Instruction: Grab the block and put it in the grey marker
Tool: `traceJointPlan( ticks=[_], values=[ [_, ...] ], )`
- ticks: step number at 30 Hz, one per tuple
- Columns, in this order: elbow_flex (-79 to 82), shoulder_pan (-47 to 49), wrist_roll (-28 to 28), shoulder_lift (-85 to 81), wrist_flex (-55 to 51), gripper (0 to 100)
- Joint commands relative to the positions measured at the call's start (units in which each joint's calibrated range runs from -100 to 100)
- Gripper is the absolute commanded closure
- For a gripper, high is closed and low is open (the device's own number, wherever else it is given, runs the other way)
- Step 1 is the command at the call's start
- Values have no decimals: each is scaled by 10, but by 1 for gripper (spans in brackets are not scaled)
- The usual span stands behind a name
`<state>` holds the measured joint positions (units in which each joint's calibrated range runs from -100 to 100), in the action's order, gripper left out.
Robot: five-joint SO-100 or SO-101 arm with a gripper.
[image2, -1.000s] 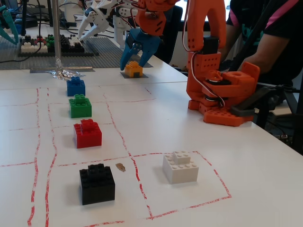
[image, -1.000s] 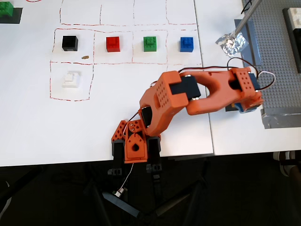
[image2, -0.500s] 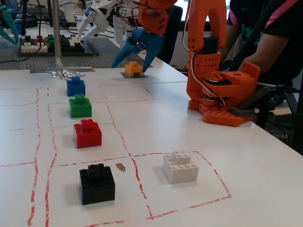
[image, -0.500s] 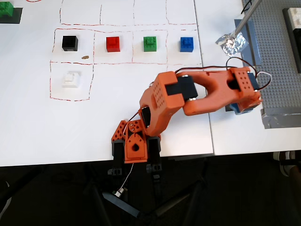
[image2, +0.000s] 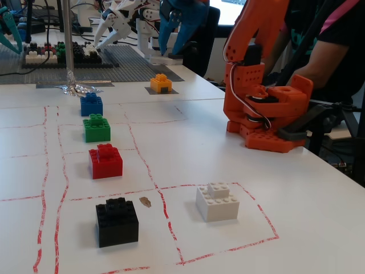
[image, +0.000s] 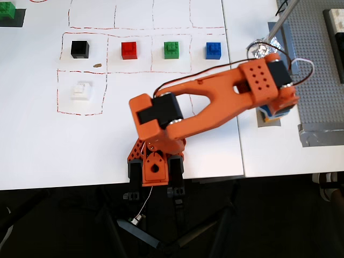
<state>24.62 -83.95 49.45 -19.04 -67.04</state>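
Observation:
The orange-yellow block [image2: 161,83] rests upright on the grey marker [image2: 163,91] at the far side of the white table. My gripper [image2: 171,48], with blue fingers, hangs open well above the block and touches nothing. From overhead, the raised arm and the gripper [image: 274,110] cover most of the block; only its yellow edge and the lower part of the grey marker [image: 264,120] peek out beneath them.
Blue [image2: 91,105], green [image2: 96,128], red [image2: 105,161] and black [image2: 116,221] bricks stand in a row in red-lined cells, with a white brick [image2: 217,201] nearer. A studded grey baseplate [image2: 125,65] and a foil-footed pole [image2: 77,88] are near the marker.
The gripper, around the block a second ago, opened, let it go on the marker and rose clear above it. The arm's elbow swung back toward the base.

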Motion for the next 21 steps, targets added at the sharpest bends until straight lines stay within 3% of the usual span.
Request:
traceJointPlan(
  ticks=[1,8,21],
  values=[
    [18,66,-19,-96,-3,98],
    [82,218,-94,-175,16,100],
    [109,540,-385,-243,114,100]
  ],
)
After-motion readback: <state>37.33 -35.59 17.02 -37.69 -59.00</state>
